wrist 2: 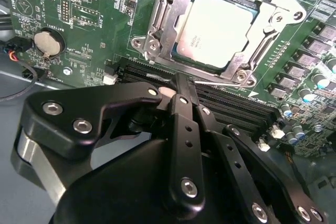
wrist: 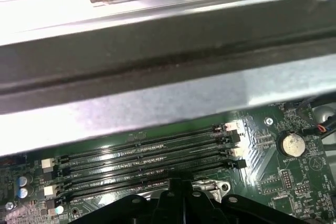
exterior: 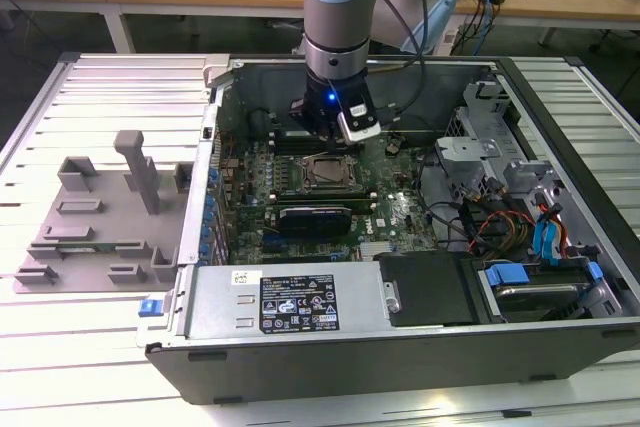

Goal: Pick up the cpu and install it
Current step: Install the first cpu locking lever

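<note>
Grey plastic fixture (exterior: 100,217) lies on the ribbed white tabletop (exterior: 90,87), just to the exterior view's left of the open computer case (exterior: 400,347), with one tall upright post and several low blocks on it. One small blue tab (exterior: 150,305) sticks out at the case's near corner on that side.

Inside the case, the green motherboard (exterior: 390,207) lies flat. One socket (exterior: 330,173) sits near the board's middle; in the second wrist view the cpu (wrist 2: 218,29) rests in it, silvery top plate up, ringed by the metal socket frame (wrist 2: 157,19), the load plate down over its edges. Four black memory slots (wrist: 152,156) run side by side between the socket and the case wall (wrist: 157,103); all look unfilled. One round coin battery (wrist 2: 48,42) sits on the board beyond the slot ends, well apart from the socket. One black expansion card (exterior: 315,217) lies just on the near side of the socket.

The arm (exterior: 340,17) reaches down from the case's far edge. Its claw (wrist 2: 178,90) hangs over the memory slots just beside the socket, fingers (wrist 2: 184,129) drawn together, pinching nothing visible, clear of the cpu.

Further to the exterior view's right: one black drive cover (exterior: 430,287), a bundle of coloured cables (exterior: 500,222), metal drive cages (exterior: 480,137), and two blue latches (exterior: 505,275).
</note>
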`<state>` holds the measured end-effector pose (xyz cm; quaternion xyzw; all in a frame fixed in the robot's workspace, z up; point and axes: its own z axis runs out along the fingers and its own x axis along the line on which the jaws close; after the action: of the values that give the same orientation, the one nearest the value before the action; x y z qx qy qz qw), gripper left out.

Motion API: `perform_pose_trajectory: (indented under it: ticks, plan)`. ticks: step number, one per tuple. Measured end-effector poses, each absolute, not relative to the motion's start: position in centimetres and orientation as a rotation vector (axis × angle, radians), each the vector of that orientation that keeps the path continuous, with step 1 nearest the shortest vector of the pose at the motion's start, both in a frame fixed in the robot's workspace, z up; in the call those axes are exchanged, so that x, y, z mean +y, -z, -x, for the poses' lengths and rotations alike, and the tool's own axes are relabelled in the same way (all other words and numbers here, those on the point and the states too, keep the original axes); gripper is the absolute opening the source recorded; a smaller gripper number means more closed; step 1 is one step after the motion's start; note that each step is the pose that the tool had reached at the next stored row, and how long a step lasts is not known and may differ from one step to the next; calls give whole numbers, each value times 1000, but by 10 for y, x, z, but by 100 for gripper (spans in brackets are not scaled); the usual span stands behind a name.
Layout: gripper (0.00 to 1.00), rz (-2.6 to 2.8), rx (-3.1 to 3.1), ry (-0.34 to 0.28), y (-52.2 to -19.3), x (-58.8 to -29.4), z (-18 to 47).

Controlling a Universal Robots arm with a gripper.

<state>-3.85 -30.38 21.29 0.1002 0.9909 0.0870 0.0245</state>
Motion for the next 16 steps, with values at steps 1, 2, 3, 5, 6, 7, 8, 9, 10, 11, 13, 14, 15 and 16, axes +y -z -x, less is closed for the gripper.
perform_pose_trajectory:
  ticks: [1,2,3,5,6,7,8,9,10,11,13,14,15,16]
  plan:
    - [11,-310,3065,-268,-213,-304,39]
    - [11,-310,3065,-268,-213,-304,39]
    - [11,-310,3065,-268,-214,-303,39]
    - [11,-310,3065,-268,-214,-302,39]
    - [11,-310,3065,-268,-214,-301,39]
    - [11,-310,3065,-268,-214,-300,39]
    - [11,-310,3063,-268,-214,-300,40]
    - [11,-309,3059,-268,-214,-300,42]
    - [11,-308,3056,-269,-213,-300,43]
    - [11,-307,3053,-268,-213,-300,44]
    - [11,-305,3042,-268,-212,-300,47]
    - [11,-304,3039,-268,-212,-300,48]
    - [11,-303,3035,-268,-211,-300,49]
    - [11,-301,3027,-268,-210,-300,50]
